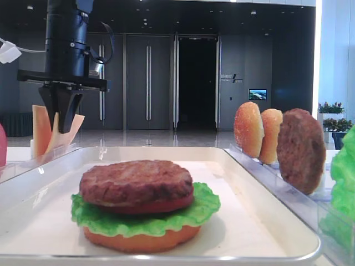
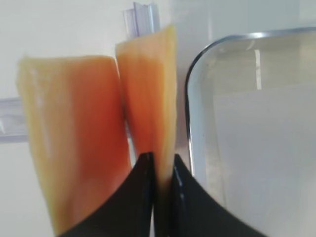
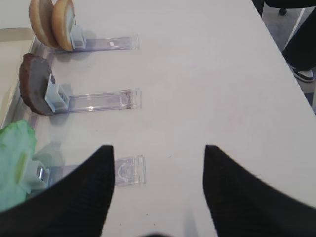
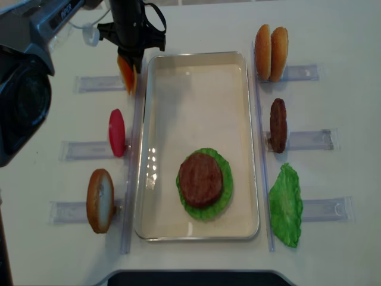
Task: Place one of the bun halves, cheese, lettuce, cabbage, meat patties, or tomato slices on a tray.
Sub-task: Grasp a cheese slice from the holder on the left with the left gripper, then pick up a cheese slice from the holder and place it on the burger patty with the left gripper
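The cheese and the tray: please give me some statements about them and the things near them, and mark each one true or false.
1. The left hand is shut on a cheese slice. True.
2. The tray is bare. False: a stack topped by a meat patty on lettuce lies in it.
3. The right hand holds a bun half. False: it is open and holds nothing.
4. Two bun halves stand right of the tray. True.

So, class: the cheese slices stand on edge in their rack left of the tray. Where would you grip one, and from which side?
Grip the top edge of one cheese slice, coming straight down from above. The slices stand upright and thin, so only that edge offers two flat faces to pinch. The left gripper is shut on it just so, beside the tray.
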You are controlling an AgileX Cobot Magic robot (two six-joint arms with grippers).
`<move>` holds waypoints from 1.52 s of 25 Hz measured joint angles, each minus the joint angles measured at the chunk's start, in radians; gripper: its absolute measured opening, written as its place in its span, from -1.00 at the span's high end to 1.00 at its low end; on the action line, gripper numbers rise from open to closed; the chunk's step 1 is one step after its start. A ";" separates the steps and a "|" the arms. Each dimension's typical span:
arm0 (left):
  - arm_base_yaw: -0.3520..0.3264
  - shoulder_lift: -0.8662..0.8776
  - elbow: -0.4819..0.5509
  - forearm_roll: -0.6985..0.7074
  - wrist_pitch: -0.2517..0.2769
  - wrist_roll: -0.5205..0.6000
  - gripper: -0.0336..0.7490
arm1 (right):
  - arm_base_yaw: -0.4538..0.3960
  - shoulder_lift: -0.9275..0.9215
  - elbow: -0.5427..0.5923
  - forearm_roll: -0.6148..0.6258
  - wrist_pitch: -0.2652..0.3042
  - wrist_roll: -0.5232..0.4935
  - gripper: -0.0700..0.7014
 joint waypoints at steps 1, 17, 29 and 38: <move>-0.003 0.000 -0.003 0.002 0.001 0.002 0.82 | 0.000 0.000 0.000 0.000 0.000 0.000 -0.25; -0.027 -0.237 -0.020 -0.238 0.005 0.077 0.82 | 0.000 0.000 0.000 0.000 0.000 0.000 -0.25; -0.060 -0.714 0.686 -0.700 -0.275 0.338 0.82 | 0.000 0.000 0.000 0.000 0.000 0.000 -0.25; -0.060 -0.901 1.068 -1.036 -0.309 0.699 0.82 | 0.000 0.000 0.000 0.000 0.000 0.000 -0.25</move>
